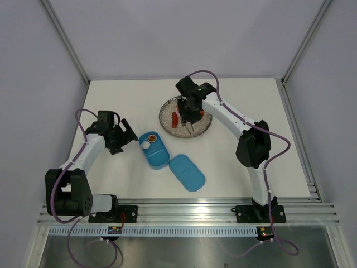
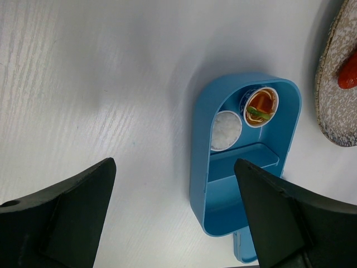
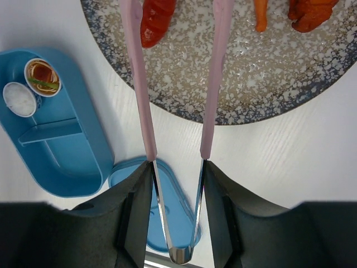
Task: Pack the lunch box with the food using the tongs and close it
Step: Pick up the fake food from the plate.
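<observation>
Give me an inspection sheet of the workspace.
Surface: white table, no spills seen.
Job's things: blue plastic lunch box open, small cup of white granules and small filled cup in one compartment, other empty; flat blue lid lying beside it; red sausage and orange chunks on round speckled plate.
Clutter: nothing seen.
Hands: left hand open and empty beside the box; right hand shut on pale pink tongs over the plate.
Cables: purple cables looped along both arms.
Surroundings: plain walls, metal rail at near edge.

One lunch box [image 1: 159,158], one lid [image 1: 187,172], one plate [image 1: 204,128], one tongs [image 3: 141,95], one sausage [image 3: 156,19], two small cups [image 2: 260,107]
</observation>
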Available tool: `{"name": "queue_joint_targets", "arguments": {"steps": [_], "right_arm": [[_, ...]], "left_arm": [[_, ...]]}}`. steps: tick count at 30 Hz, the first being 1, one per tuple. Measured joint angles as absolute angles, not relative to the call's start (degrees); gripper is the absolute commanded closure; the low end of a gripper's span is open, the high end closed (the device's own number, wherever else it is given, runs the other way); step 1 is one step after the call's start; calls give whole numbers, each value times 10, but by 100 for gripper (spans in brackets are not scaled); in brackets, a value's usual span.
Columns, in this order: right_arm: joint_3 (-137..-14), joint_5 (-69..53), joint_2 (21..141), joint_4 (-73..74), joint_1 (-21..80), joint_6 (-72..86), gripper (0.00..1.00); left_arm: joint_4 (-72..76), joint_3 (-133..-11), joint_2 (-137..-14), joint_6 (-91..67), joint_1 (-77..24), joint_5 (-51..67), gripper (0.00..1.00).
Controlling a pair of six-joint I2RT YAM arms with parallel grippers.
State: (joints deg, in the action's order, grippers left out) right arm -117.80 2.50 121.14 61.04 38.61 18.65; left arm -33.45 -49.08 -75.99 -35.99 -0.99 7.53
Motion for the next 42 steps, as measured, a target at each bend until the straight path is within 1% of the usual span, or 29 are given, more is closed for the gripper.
{"name": "queue_joint_targets", "arguments": {"steps": [10, 22, 33, 37, 38, 41, 42], "right_arm": [[-1213, -10, 1280, 609, 382, 187, 51], [-1221, -31, 1320, 607, 380, 194, 51], [-1287, -41, 1381, 614, 379, 201, 52], [-1290, -40, 1387, 616, 378, 204, 59], [-1290, -40, 1387, 617, 378, 204, 64], [-1290, -41, 1387, 618, 378, 205, 73], [-1290, -41, 1387, 618, 378, 206, 78]], "left_arm": [[-336, -491, -761, -357, -10, 75, 8], [-337, -491, -766, -356, -10, 75, 8], [-337, -491, -770, -356, -10, 75, 8], [-337, -491, -770, -355, -10, 75, 8], [-337, -491, -770, -356, -10, 75, 8], [-337, -491, -770, -356, -10, 75, 8], [-337, -491, -770, -356, -10, 75, 8]]}}
